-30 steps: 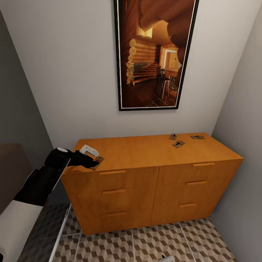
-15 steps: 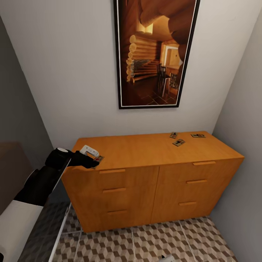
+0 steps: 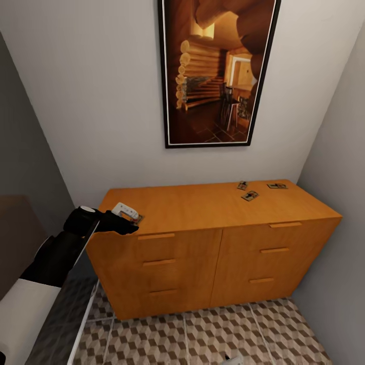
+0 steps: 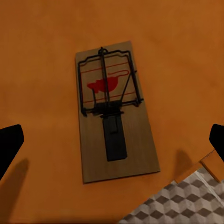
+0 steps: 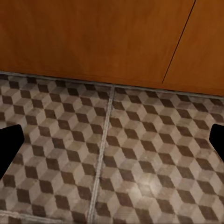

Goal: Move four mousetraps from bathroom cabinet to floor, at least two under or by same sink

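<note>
The orange-brown cabinet point(image 3: 203, 209) stands against the wall. Three mousetraps lie on its top at the back right: one point(image 3: 242, 185), a second point(image 3: 249, 195) and a third point(image 3: 277, 186). The fourth mousetrap point(image 3: 137, 219) lies flat at the front-left corner, and the left wrist view looks straight down on this same trap point(image 4: 114, 112). My left gripper point(image 3: 130, 223) hovers over it, open point(image 4: 113, 140), its fingertips wide on either side and not touching the board. My right gripper point(image 5: 113, 140) is open and empty, low over the cube-patterned bathroom floor point(image 5: 140, 154) in front of the cabinet's drawers point(image 5: 116, 32).
A tall framed picture point(image 3: 215, 76) hangs above the cabinet. Grey walls close in on both sides, the right wall point(image 3: 339, 152) nearly touching the cabinet's end. Tiled floor point(image 3: 203, 334) lies open in front of the drawers. A dark brown shape point(image 3: 15, 228) sits at far left.
The whole picture has shifted a little, so the camera moved. My left gripper stays open over the front-left mousetrap; the other three traps have not moved.
</note>
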